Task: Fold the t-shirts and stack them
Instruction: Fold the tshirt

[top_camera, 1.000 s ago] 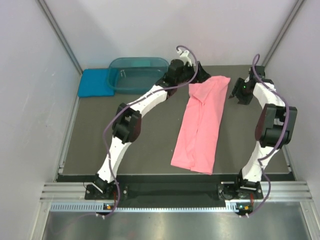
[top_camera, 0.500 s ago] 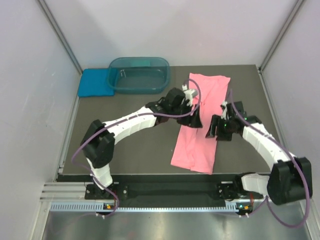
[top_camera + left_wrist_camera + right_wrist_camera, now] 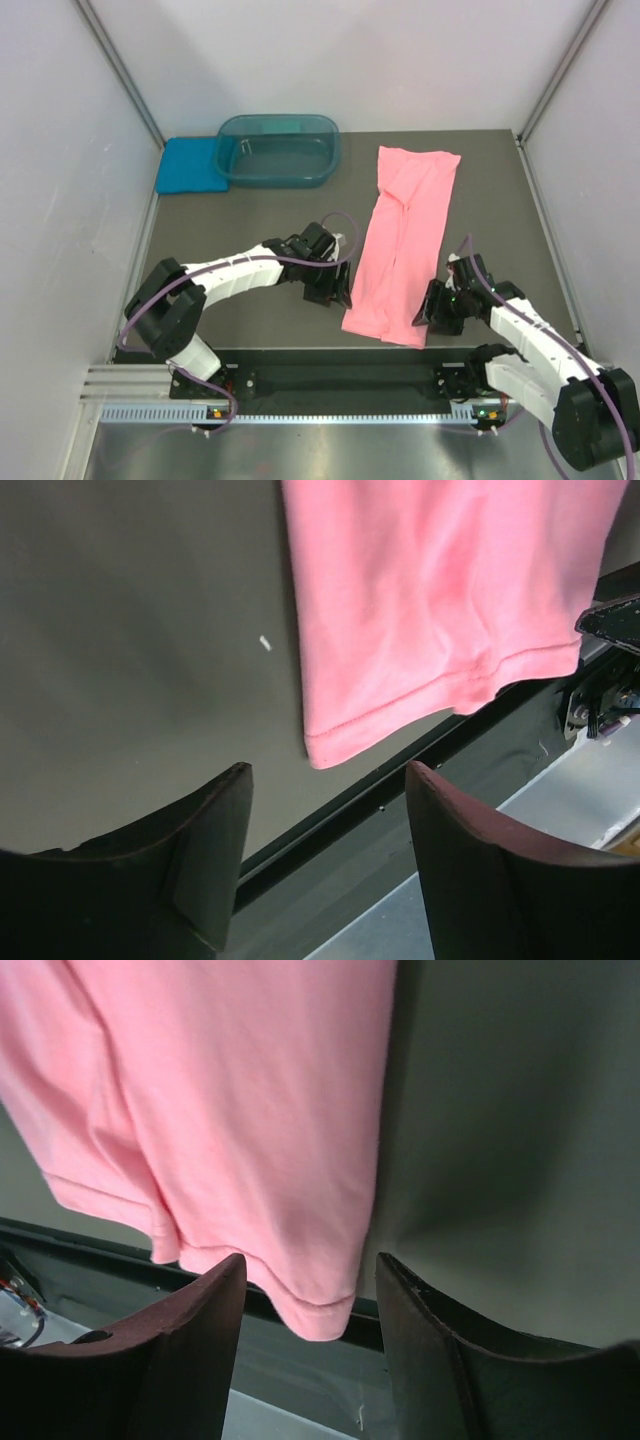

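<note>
- Pink shirt [image 3: 400, 250] lies in a long strip, hem toward me.
- My left gripper [image 3: 325, 780] and right gripper [image 3: 310, 1270] flank its near corners, jaws open and empty, likely to lift the hem.

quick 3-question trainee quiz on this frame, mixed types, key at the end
1. True or false: the left claw is shut on the pink t-shirt.
2. Pick one. The teal-blue t-shirt lies: A) inside the tub; B) beside the tub, in the far left corner of the table; C) on top of the pink t-shirt.
3. Short answer: at which end of the pink t-shirt do the left claw and the right claw stand, and is either one gripping it?

Key
1. False. It is open, with the cloth's corner just ahead of it.
2. B.
3. The near end, one claw at each corner. Both are open and neither grips the cloth.
</note>
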You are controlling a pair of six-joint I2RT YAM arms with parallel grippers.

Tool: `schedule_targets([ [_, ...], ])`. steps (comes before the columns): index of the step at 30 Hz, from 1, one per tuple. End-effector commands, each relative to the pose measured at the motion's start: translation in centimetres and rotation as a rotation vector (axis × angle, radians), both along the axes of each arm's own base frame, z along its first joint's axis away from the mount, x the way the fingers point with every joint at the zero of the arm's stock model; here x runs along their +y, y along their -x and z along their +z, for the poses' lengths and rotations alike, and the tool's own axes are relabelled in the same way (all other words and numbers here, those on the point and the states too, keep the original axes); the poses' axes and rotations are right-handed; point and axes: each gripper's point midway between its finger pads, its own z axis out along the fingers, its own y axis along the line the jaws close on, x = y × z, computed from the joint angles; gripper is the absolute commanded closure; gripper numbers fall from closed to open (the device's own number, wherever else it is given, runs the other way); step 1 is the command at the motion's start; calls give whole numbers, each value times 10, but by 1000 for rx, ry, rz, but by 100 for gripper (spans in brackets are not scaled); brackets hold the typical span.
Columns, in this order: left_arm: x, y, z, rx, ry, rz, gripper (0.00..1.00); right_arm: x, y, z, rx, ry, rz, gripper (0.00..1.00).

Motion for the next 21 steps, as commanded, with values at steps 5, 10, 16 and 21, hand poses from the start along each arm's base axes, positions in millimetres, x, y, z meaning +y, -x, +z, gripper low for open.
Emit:
schedule_targets([
  [5, -7, 11, -9, 116, 64, 50, 40, 6, 14, -5, 32, -45, -32, 48],
  [10, -9, 18, -22, 176, 85, 78, 45, 4, 22, -11, 50, -42, -31, 54],
  [16, -14, 24, -39, 255, 87, 102, 43, -1, 29, -10, 54, -24, -30, 56],
  [21, -13, 25, -45, 282, 66, 110, 43, 0, 36, -16, 72, -28, -14, 57],
])
